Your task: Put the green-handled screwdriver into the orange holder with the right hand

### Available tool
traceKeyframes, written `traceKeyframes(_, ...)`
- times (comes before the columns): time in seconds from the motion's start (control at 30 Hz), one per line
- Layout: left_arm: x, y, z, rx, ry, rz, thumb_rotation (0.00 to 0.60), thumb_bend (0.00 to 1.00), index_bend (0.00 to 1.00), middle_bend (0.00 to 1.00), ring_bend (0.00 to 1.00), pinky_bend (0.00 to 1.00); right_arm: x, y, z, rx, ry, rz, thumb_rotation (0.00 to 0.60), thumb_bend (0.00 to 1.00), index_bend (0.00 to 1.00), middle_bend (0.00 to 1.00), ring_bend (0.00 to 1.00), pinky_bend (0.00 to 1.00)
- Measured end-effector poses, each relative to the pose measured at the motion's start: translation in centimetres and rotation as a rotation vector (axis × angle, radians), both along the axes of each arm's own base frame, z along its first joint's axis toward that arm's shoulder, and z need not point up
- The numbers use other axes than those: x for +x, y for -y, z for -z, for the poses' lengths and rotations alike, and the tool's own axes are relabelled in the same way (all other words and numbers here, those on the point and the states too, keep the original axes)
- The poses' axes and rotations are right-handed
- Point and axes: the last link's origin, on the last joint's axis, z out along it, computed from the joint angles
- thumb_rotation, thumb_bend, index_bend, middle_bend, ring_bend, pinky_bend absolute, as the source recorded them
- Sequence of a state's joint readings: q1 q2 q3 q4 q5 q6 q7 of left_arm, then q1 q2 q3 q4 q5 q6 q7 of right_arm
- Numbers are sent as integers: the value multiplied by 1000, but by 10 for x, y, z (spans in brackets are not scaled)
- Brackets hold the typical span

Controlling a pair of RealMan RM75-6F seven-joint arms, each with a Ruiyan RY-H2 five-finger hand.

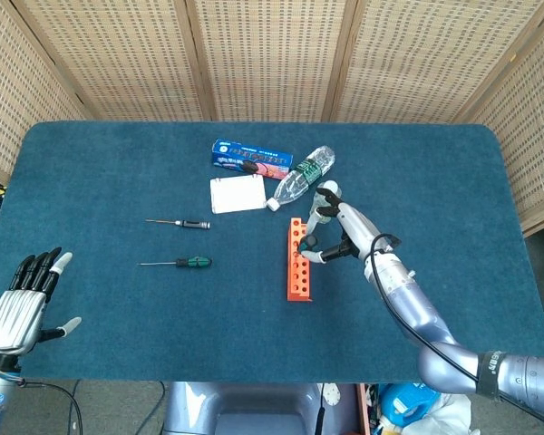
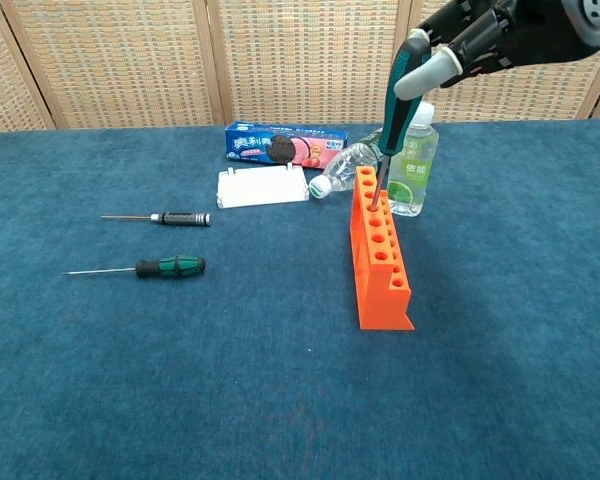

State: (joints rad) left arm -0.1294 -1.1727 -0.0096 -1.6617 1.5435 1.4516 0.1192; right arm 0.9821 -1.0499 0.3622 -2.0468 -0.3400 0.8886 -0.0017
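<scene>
Chest view — right hand (image 2: 500, 40) grips green-handled screwdriver (image 2: 400, 95), shaft over orange holder (image 2: 380, 255).

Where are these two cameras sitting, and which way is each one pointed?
Head view: sits high, looks steeply down on the whole blue table; shows the left hand and the right hand with its arm.
Chest view: sits low at the table's near edge, looks across towards the wicker screens; shows only the right hand.
Both show the orange holder and the green-handled screwdriver above it.
</scene>
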Motion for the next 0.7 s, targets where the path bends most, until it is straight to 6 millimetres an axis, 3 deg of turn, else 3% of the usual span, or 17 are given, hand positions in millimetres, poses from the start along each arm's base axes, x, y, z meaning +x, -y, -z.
traceKeyframes(0.7, -1, 1, 4, -21, -2, -3, 600, 0, 0, 0, 0, 0, -8, 10, 53, 82, 36, 14, 600, 193, 665, 0, 0, 0)
